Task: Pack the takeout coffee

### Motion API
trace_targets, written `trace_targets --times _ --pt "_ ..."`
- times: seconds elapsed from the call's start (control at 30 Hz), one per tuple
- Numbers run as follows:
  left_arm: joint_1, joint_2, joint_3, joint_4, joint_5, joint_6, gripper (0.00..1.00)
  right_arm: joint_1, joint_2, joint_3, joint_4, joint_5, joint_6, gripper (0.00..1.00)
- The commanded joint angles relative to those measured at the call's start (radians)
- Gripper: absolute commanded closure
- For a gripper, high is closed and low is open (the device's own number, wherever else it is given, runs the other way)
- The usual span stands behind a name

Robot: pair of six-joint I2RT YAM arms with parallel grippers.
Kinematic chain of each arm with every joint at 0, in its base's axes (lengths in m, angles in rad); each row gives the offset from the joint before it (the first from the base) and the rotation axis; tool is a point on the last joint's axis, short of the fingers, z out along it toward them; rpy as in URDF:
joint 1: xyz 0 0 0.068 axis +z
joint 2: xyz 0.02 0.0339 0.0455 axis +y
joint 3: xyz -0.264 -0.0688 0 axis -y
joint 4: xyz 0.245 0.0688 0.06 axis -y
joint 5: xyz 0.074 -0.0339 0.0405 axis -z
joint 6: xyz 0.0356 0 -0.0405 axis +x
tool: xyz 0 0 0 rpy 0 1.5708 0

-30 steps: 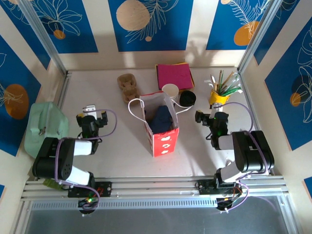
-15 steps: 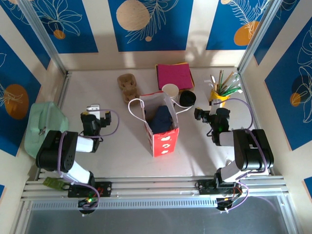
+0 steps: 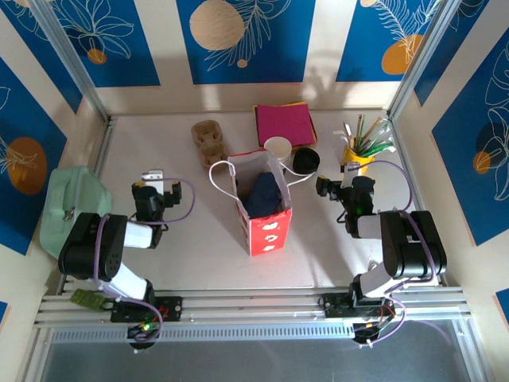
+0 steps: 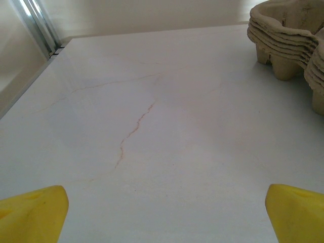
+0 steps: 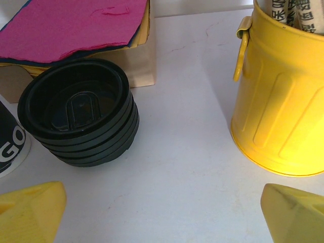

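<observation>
The takeout coffee cup stands behind the bag. A red and white paper bag (image 3: 260, 208) stands open at the table's middle with something dark blue (image 3: 265, 193) inside it. My left gripper (image 3: 151, 180) is left of the bag and open over bare table, its yellow fingertips (image 4: 35, 215) wide apart and nothing between them (image 4: 167, 217). Right of the bag, my right gripper (image 3: 353, 185) is open too (image 5: 164, 215), with bare table between its fingertips (image 5: 30, 210). It faces the stack of black lids (image 5: 81, 116) and the yellow bucket (image 5: 283, 91).
Stacked pulp cup carriers (image 3: 208, 139) (image 4: 288, 40) sit at the back left, pink napkins (image 3: 284, 123) at the back. White cups (image 3: 277, 147) and black lids (image 3: 305, 160) stand behind the bag. A yellow bucket of straws (image 3: 359, 155) is right, a pale green object (image 3: 71, 203) far left.
The left arm swung its gripper slightly right and forward, straightening it toward the back. The right gripper edged a little forward. Both stayed open.
</observation>
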Motion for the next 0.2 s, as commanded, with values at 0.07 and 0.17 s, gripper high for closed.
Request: trace_targets --times 0.07,0.17 --pt "0.005 0.006 0.010 0.020 0.022 0.006 0.00 0.001 -0.001 0.020 -0.001 -0.016 0.000 0.01" --pt "0.005 0.006 0.010 0.020 0.021 0.006 0.01 0.001 -0.002 0.016 0.003 -0.016 0.001 0.01"
